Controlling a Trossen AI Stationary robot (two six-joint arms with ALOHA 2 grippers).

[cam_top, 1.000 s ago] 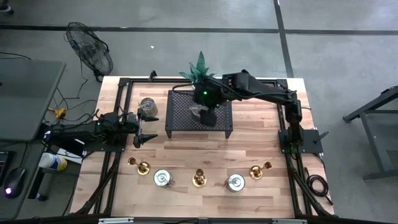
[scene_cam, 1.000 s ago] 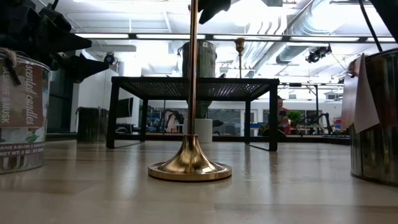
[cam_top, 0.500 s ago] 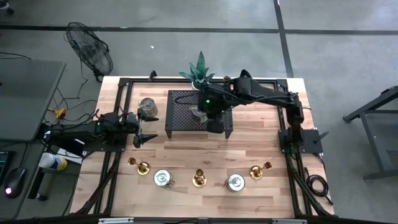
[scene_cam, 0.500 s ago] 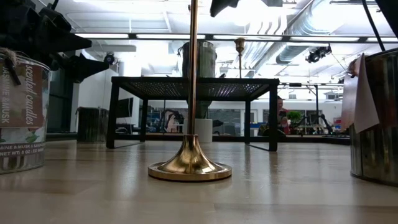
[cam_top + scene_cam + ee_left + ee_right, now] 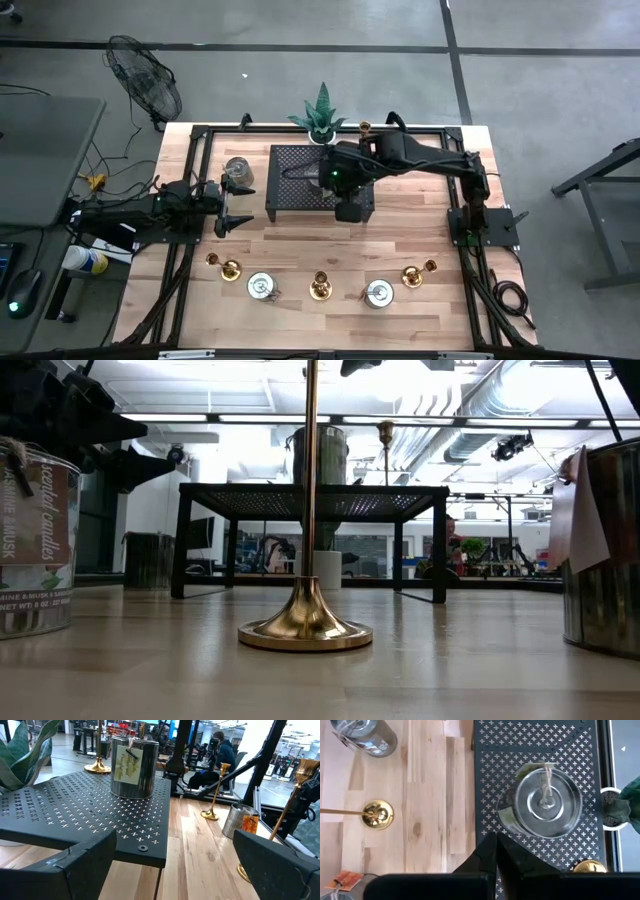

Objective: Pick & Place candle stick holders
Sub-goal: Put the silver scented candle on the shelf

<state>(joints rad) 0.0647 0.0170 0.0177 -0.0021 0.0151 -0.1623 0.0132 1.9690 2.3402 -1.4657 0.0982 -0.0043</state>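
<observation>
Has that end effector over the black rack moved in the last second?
Yes. In the high view the right end effector has slid a little toward the front of the black rack, away from the plant, and shut empty.

Brass holder (image 5: 306,622) stem cut off at low view's top.

From above I see a grey concrete floor (image 5: 300,25) crossed by dark seams around my wooden table (image 5: 420,240), a black floor fan (image 5: 145,85) at ten o'clock and a grey desk (image 5: 45,150) at nine. Level across, bright ceiling lights (image 5: 420,380) and exposed ducts (image 5: 480,405) run overhead.
</observation>
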